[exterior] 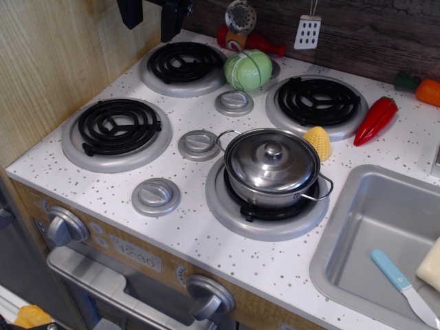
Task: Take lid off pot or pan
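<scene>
On the speckled tabletop (172, 230) we count four burners, one sink (375, 234) and four dials. One pot (273, 180) sits on the front right burner (227, 206), its one lid (271, 161) on. The claw (157, 12), far back, is parted, we can tell.

Black 2-fingered robot gripper (155, 17) visible only at the far left of the scene, hanging down from the top edge. Only the lower ends of the 2 dark fingers (173, 20) showing, the left one shorter and blunter, the right one reaching lower. Fingers set apart with a clear gap between them, nothing held. Both pointing roughly straight down, raised above the counter and touching nothing. Wrist and arm cut off by the top edge, pose unknowable.
</scene>
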You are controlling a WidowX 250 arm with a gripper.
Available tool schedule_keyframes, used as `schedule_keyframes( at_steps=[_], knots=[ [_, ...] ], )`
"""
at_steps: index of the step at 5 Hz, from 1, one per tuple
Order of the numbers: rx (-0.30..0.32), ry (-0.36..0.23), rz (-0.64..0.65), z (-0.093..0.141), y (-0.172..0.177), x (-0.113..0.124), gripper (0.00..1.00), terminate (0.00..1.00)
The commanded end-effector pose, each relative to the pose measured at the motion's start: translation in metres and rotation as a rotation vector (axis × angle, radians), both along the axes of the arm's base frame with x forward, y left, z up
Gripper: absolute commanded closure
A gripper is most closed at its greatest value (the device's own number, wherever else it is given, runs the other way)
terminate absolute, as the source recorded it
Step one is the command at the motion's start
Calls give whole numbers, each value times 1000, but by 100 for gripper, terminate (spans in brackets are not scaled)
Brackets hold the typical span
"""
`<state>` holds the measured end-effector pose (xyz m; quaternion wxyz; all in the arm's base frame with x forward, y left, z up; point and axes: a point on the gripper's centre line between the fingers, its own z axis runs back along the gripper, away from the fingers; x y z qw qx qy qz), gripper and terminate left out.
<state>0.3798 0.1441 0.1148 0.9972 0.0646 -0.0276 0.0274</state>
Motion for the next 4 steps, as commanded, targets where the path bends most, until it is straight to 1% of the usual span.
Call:
schedule_keyframes(
  at_steps=[1, 2, 3, 4],
  knots=[
    [0, 0, 0, 0, 0, 0, 0, 0],
    [-31, -12, 76, 1, -36, -24, 0, 0],
    [-73, -76, 116, 0, -81, -52, 0, 0],
    [-104, -83, 107, 3, -115, -66, 0, 0]
  ],
)
